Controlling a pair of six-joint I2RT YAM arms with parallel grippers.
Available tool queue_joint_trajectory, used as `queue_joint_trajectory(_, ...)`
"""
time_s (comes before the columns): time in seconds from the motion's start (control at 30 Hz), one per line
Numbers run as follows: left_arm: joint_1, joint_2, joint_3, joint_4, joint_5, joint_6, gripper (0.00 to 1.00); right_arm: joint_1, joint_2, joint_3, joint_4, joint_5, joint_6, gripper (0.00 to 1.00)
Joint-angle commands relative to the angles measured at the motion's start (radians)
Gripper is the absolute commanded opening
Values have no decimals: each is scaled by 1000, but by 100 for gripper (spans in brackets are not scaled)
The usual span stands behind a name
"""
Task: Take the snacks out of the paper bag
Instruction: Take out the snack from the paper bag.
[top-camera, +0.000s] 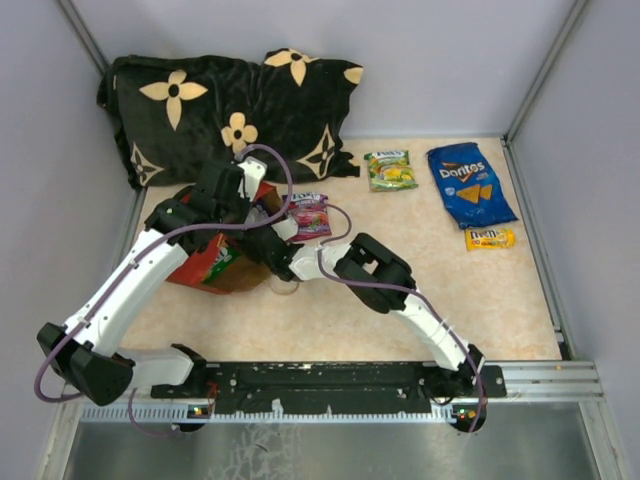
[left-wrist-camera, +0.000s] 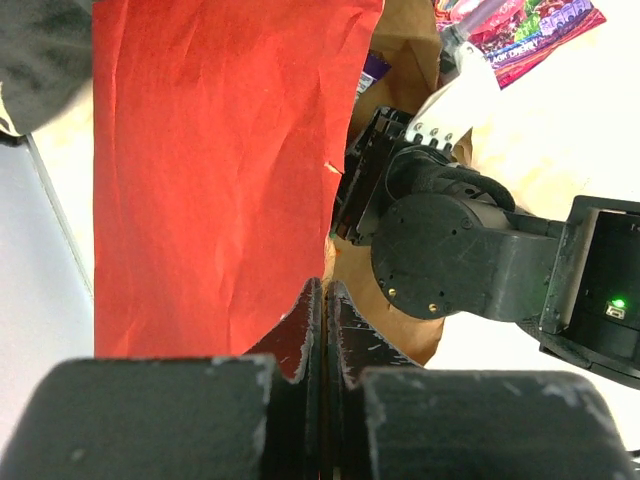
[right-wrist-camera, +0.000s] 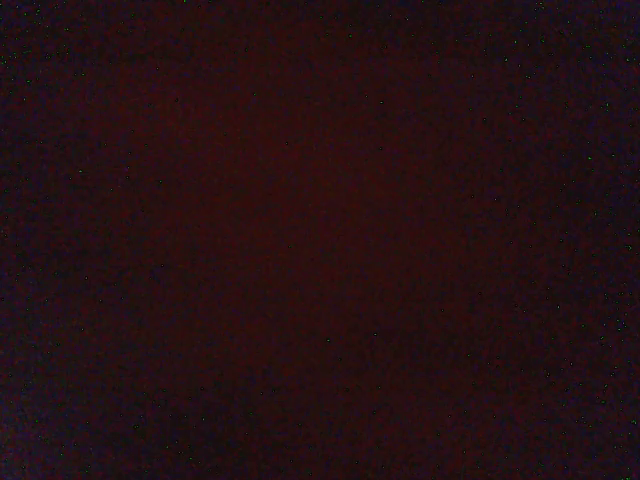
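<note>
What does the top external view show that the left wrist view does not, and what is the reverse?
Only the top external view shows the green packet, the Doritos bag and the M&M's packet.

Only the left wrist view shows the left hand closed on the red wall of the paper bag, and the bag's brown inside.

Both show the flowered pillow, the paper bag, the purple packet near its mouth, and the right arm reaching into it.
</note>
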Motion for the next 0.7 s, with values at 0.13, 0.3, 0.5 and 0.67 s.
queue_joint_trajectory(0.13, -4, -26, -14, -8, -66, -6, 0, 10, -167, -137, 246, -92, -313, 0)
queue_joint_trajectory(0.3, -3, -38, -38, 32, -115, -15, 0, 14, -438, -335, 122, -183, -474, 0)
queue_joint_trajectory(0.5, -2, -25, -47, 62, -170, -26, 0, 1, -800, -474, -143, -273, -786, 0)
queue_joint_trajectory(0.67, -2, -20, -54, 87, -173, -31, 0, -123, -971, -410, -503, -436, -1112, 0)
